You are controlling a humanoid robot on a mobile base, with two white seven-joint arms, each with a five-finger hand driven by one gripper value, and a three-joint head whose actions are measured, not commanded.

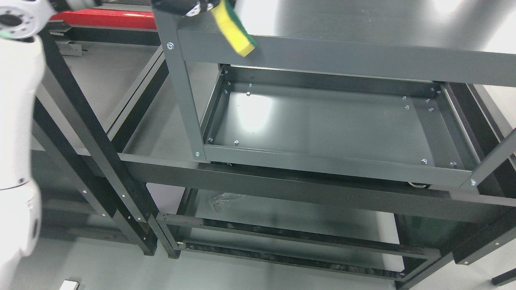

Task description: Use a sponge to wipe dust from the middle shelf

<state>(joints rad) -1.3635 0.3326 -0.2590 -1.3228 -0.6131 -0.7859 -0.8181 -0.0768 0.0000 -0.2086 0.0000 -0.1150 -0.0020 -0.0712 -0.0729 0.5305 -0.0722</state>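
Note:
A yellow sponge [235, 33] with a green scouring side hangs tilted at the top of the head view, over the front rail of the grey metal rack's top shelf [346, 24] near its left corner. My left hand [182, 5] is shut on the sponge's upper end and is mostly cut off by the picture's top edge. Its white arm [18, 133] runs up the left edge. The middle shelf [322, 129], a grey tray with screw heads along its rim, lies below the sponge, which is well above it. The right arm is out of sight.
A grey corner post [183, 88] stands just left of the middle shelf. A black frame [92, 133] with a crossbar passes in front at lower left. Crumpled clear plastic [225, 197] lies on the bottom shelf [290, 219]. A red bar [109, 18] sits at the far upper left.

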